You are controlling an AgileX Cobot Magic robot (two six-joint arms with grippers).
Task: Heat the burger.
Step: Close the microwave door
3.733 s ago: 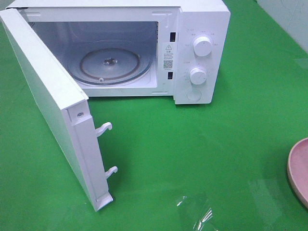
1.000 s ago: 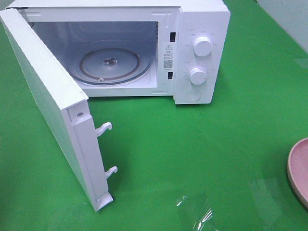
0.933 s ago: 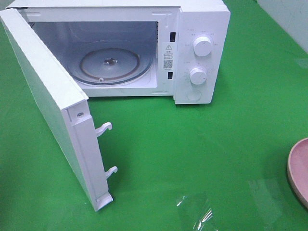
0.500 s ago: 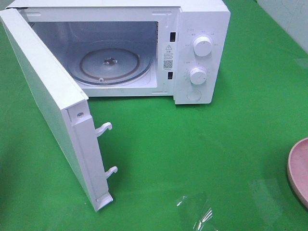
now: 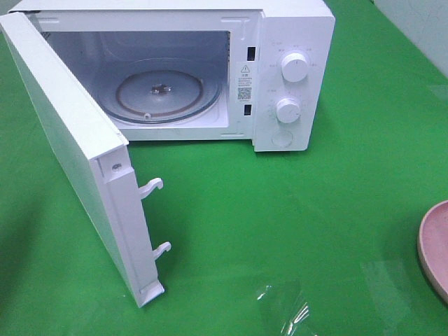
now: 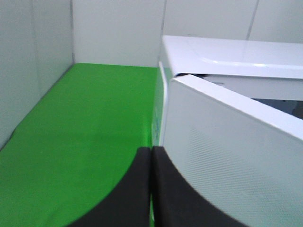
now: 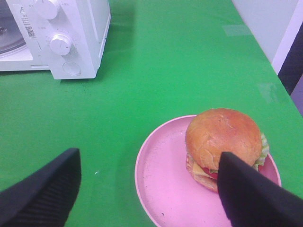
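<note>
One microwave stands on the green bench, toward 12 o'clock in the high view. Its one door is swung fully open, its free edge reaching toward 7 o'clock. Two white latch hooks project from the door's edge, one above the other. Inside the cavity lies one glass turntable, with nothing on it. The control panel carries two round knobs, one above the other, and one round button below them.

One pink plate rests on the bench, seen at the 4 o'clock edge of the high view, well apart from the microwave. One burger sits on the plate, off-centre toward the rim, brown bun uppermost. The burger appears only in the right wrist view.

The right hand has its two fingers spread wide apart and holds nothing. It hangs over the plate; one finger overlaps the burger's edge in the picture, and contact cannot be determined.

The left hand has its two fingers pressed together with nothing between them. It sits just beside the outer face of the open door.
</note>
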